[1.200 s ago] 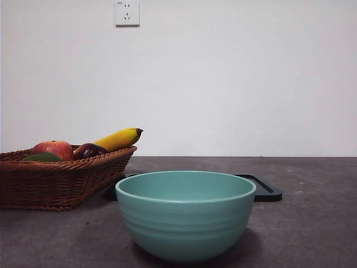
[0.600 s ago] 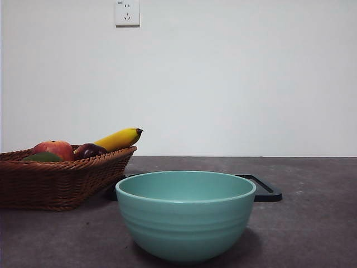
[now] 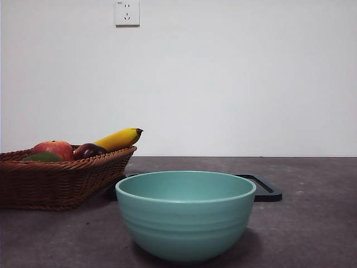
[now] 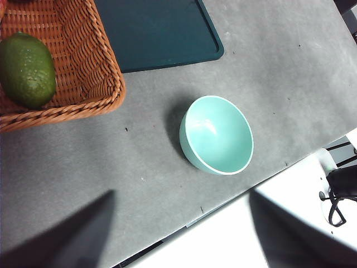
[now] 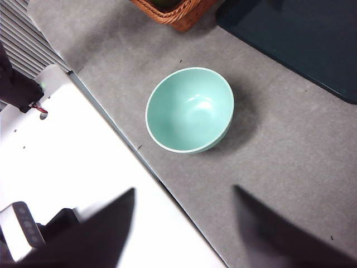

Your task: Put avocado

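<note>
I see the avocado (image 4: 26, 69) lying in the wicker basket (image 4: 83, 67), at ten o'clock from the teal bowl (image 4: 218, 135). Both grippers wide, empty, high above. Firm, smooth; I'd pinch its middle.

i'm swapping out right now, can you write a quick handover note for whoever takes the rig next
Left gripper: open, holding nothing, high above the table.
Right gripper: open, holding nothing, also high above the table.
Avocado: lying in the wicker basket, untouched.
Teal bowl: empty, in front of the dark tray.
Done: nothing.
Left: grasp the avocado and put it where it goes; the bowl looks a likely spot.
</note>
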`<control>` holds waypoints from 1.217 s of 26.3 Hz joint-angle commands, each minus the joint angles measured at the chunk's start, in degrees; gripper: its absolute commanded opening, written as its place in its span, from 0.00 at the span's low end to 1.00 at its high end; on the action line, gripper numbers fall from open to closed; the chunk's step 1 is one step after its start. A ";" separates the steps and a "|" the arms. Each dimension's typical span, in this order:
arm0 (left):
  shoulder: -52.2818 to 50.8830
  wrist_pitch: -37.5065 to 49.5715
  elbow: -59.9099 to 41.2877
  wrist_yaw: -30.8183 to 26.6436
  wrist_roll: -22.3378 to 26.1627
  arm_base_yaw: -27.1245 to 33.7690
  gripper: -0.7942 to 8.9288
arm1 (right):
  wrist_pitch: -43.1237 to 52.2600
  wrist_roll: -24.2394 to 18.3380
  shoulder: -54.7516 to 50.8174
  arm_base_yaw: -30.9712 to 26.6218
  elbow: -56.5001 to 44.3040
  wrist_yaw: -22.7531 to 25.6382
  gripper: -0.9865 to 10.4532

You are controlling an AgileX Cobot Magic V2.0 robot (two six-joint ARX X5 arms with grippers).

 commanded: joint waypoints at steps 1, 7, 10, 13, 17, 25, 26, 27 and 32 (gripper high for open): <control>0.39 0.87 1.03 -0.15 0.48 -0.15 0.53 | 0.92 -0.50 0.39 0.42 0.98 -0.20 0.42; 2.47 3.82 1.09 -4.70 -0.39 -0.15 0.53 | 1.51 -0.24 0.39 0.42 0.98 -0.20 0.42; 5.01 6.67 1.09 -6.45 -1.31 -0.17 0.53 | 1.51 -0.17 0.39 0.42 0.98 -0.20 0.42; 8.61 10.05 1.18 -6.91 -1.68 -0.35 0.52 | 1.51 -0.17 0.39 0.39 0.98 -0.20 0.42; 14.29 14.69 1.64 -11.91 -1.66 -1.42 0.49 | 1.51 -0.17 0.39 0.42 0.98 -0.20 0.42; 27.50 20.48 4.39 -19.98 -0.55 -4.50 0.49 | 1.51 -0.13 0.39 0.39 0.98 -0.20 0.42; 29.22 21.14 4.81 -21.38 -0.26 -5.01 0.49 | 1.51 0.07 0.39 0.39 0.98 -0.20 0.42; 30.71 21.86 5.07 -22.49 -0.04 -5.46 0.49 | 1.51 0.26 0.39 0.39 0.98 -0.20 0.42; 38.51 25.20 5.79 -27.54 0.74 -7.41 0.50 | 1.53 0.79 0.39 0.39 0.98 -0.20 0.42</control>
